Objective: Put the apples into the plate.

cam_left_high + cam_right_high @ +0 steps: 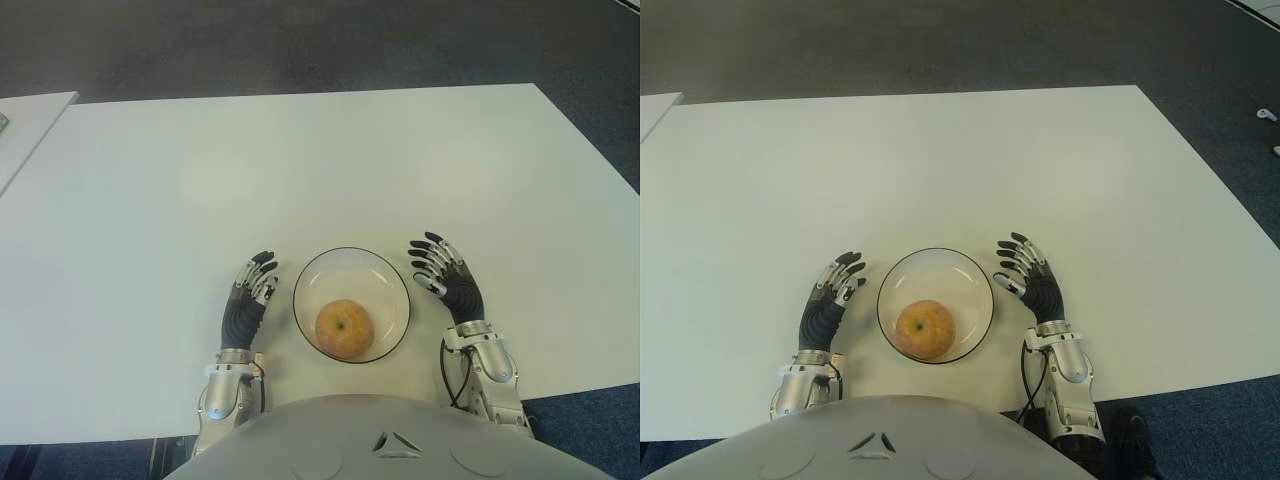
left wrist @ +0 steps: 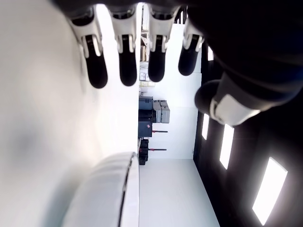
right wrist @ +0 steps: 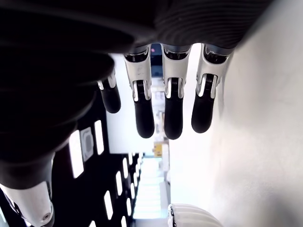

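A yellow-red apple (image 1: 345, 328) lies inside the clear glass plate (image 1: 385, 277) near the front edge of the white table (image 1: 300, 170). My left hand (image 1: 251, 288) shows just left of the plate, fingers straight and holding nothing. On the plate's right side my right hand (image 1: 440, 268) is open too, fingers spread, a small gap from the rim. The left wrist view shows my straight left fingers (image 2: 128, 66) with the plate's rim (image 2: 124, 189) beside them. In the right wrist view my right fingers (image 3: 173, 111) are extended with nothing in them.
A second white table's corner (image 1: 25, 120) shows at the far left. Dark carpet (image 1: 300, 45) lies beyond the table's far edge and past its right edge.
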